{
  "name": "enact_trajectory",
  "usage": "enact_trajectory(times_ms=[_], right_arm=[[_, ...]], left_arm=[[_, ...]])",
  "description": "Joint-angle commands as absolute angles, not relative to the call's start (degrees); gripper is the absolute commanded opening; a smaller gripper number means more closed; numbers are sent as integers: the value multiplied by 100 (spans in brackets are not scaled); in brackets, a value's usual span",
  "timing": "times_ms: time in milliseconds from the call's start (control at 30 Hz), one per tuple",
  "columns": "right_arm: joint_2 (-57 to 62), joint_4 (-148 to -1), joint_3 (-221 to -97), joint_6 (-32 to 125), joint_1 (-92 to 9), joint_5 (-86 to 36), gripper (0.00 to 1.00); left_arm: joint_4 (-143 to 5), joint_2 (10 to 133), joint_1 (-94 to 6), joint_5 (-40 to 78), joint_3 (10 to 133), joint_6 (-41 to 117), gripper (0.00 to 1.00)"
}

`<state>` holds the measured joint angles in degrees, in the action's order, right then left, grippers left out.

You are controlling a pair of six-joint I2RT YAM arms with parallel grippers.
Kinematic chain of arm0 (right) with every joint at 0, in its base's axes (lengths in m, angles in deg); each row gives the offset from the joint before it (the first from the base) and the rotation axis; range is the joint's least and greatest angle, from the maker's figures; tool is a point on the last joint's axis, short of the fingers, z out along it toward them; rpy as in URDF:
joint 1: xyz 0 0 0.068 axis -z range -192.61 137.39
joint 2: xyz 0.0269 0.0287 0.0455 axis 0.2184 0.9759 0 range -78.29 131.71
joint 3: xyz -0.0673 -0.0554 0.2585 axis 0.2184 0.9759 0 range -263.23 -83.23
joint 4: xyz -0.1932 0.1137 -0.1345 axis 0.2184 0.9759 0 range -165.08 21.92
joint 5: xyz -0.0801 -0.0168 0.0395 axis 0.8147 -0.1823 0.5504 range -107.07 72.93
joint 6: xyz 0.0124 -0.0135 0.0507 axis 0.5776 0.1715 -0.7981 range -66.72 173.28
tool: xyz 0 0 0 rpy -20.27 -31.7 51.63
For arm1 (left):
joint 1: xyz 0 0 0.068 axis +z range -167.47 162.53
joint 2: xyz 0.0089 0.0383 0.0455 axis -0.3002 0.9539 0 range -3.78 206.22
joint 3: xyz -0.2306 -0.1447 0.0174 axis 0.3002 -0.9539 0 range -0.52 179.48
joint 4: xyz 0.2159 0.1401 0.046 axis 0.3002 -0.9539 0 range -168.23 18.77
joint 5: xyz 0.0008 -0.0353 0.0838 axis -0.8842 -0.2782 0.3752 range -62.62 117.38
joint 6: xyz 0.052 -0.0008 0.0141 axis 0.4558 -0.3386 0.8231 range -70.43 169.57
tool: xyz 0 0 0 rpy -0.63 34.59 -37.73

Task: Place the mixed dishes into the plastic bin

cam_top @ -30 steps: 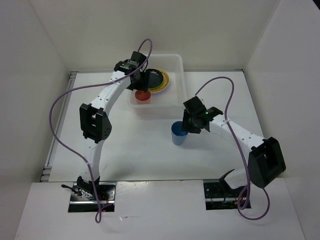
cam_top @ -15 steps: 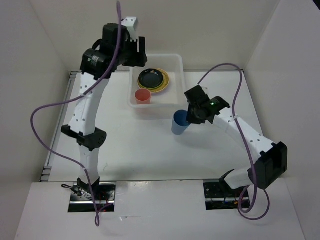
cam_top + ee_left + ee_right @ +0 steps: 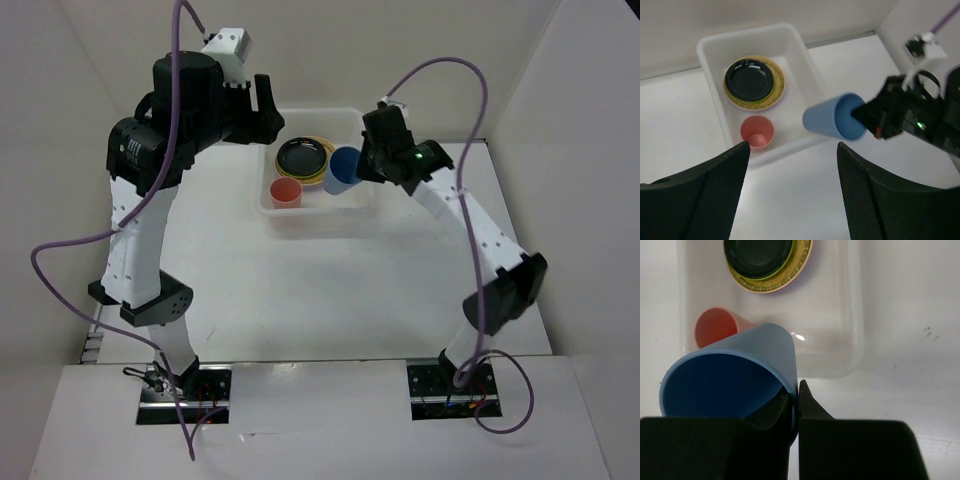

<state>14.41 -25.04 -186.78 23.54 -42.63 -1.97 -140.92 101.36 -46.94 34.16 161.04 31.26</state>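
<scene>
white table [image 3: 300, 290] | right fingers [image 3: 810, 405] pinch smooth blue cup [image 3: 832, 120] at rim, tilted over bin [image 3: 800, 70] | left fingers [image 3: 705, 200] spread, seemingly empty

Bin [image 3: 312, 208] at far centre of table [image 3: 300, 290], btwn the two arms. In bin: plate stack [image 3: 303, 158] at far side, plates nested one on another; standing cup [image 3: 285, 192] upright in near-L corner, just in front of stack. Held cup [image 3: 342, 170] tilted, mouth twd R, over bin's R side, beside stack. R gripper [image 3: 795, 407] pinches its rim, one finger inside, one outside. L gripper [image 3: 792, 146] high above, behind-L of bin.
</scene>
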Motion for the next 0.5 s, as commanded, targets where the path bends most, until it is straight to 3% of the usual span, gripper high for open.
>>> enact_trajectory(times_ms=[0, 133, 267, 467], right_arm=[[2250, -2937, -19159, 2612, -4232, -63, 0], [3050, -3183, -19599, 2507, -4127, -10, 0], [3631, -2982, -20047, 2559, -4074, 60, 0], [4202, -2735, -20260, 2674, -4074, 236, 0]], left_arm=[[-14216, 9800, -4717, 3660, 15559, 3076, 77], [-12938, 8695, -4717, 3713, 13272, 3076, 76], [-11888, 7700, -4665, 3397, 11861, 3006, 76], [-12062, 7629, -4559, 3344, 11928, 3006, 76]])
